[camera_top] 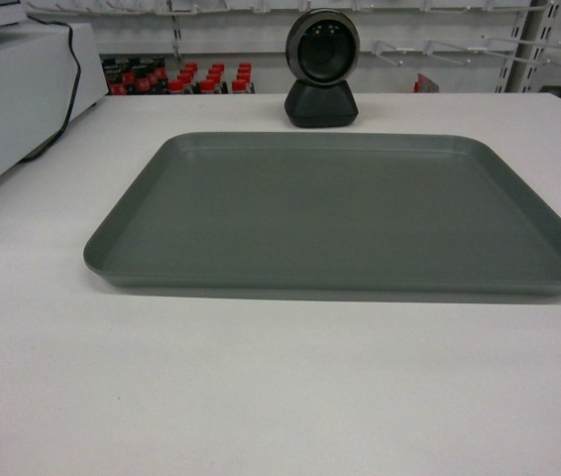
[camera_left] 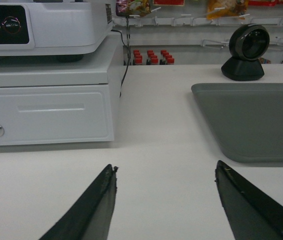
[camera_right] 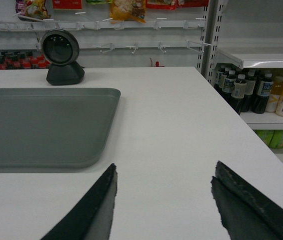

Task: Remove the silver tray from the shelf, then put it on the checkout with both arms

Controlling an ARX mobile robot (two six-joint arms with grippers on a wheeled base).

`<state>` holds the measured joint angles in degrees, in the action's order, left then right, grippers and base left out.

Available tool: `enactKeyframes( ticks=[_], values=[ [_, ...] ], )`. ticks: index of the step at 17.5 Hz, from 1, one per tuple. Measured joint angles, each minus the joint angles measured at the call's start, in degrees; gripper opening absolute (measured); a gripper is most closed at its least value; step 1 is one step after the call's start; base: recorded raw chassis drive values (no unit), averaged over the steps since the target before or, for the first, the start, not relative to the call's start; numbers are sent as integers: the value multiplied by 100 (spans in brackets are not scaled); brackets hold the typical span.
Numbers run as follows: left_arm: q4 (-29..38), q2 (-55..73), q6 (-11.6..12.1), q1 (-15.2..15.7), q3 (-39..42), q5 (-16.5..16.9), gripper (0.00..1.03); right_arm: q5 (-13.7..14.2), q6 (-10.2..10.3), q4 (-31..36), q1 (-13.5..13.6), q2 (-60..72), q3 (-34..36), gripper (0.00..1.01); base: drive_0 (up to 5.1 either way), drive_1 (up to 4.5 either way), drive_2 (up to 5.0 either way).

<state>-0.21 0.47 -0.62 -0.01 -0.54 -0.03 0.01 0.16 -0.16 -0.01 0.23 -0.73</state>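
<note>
The silver tray [camera_top: 340, 213] lies flat on the white checkout [camera_top: 261, 387], in the middle of the head view. Neither arm shows in the head view. In the left wrist view my left gripper [camera_left: 165, 170] is open over bare counter, with the silver tray [camera_left: 256, 120] ahead to its right and apart from it. In the right wrist view my right gripper [camera_right: 164, 170] is open too, holding nothing, and the silver tray [camera_right: 41, 125] lies ahead to its left. A shelf [camera_right: 261, 60] with bottles stands past the counter's right edge.
A black round scanner [camera_top: 321, 67] stands behind the tray. A white cash register with a drawer [camera_left: 46, 112] sits at the counter's left, with a black cable [camera_top: 67, 79] beside it. Bottles [camera_right: 251, 92] fill the shelf on the right. Hook rails line the back wall.
</note>
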Motion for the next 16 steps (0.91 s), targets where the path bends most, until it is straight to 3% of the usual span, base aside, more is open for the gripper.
enactKeyframes(
  ticks=[4,9,16],
  values=[
    [0,0,2,0,0,0,99,0,0,0,0,0,0,95,0,0,0],
    [0,0,2,0,0,0,98,0,0,0,0,0,0,98,1,-35,37],
    [0,0,4,0,0,4,98,0,-2,-7,0,0,0,98,6,-411,423]
  ],
)
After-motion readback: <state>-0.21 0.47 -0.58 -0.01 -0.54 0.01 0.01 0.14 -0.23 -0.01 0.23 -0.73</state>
